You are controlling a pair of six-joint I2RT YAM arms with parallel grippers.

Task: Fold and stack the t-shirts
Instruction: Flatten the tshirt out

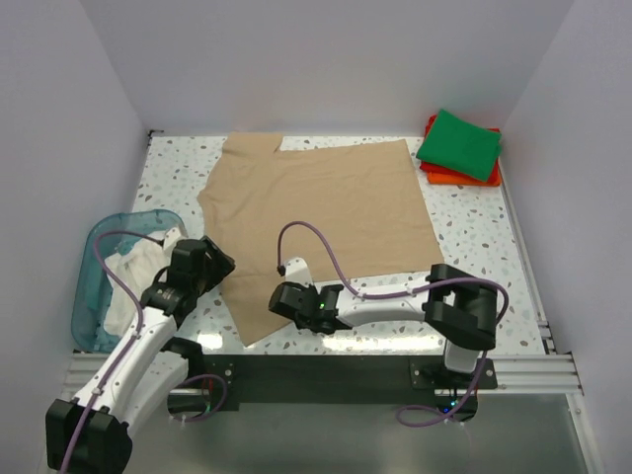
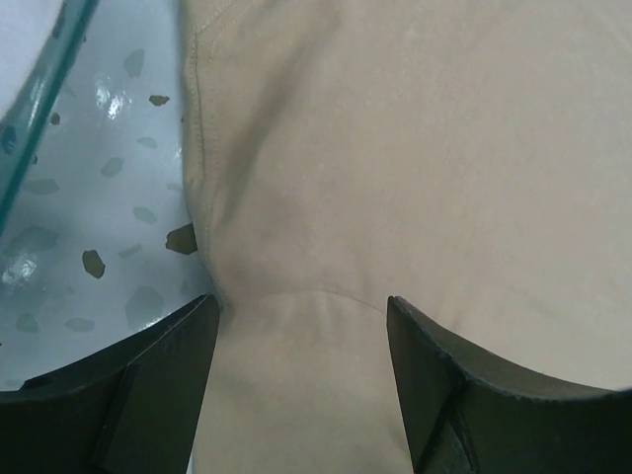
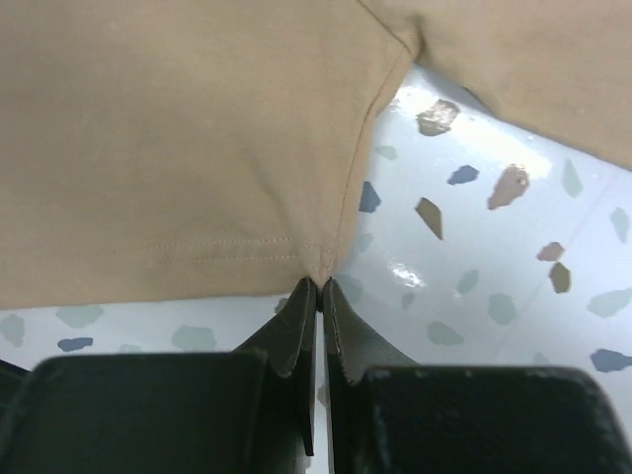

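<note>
The tan t-shirt [image 1: 326, 207] lies spread flat mid-table, its long axis running left to right, straight hem to the right and sleeves to the left. Its neck cannot be made out. The right arm covers part of its near edge. The right gripper [image 3: 320, 286] is pressed together, pinching the stitched corner of the near sleeve. The left gripper [image 2: 301, 316] hangs spread wide over the shirt's left edge beside a seam, holding nothing. At the far right corner a folded green t-shirt [image 1: 460, 145] hides most of the orange-red t-shirt [image 1: 459, 179]. The white t-shirt [image 1: 128, 272] sits crumpled in the teal basket [image 1: 94, 286], partly behind the left arm.
</note>
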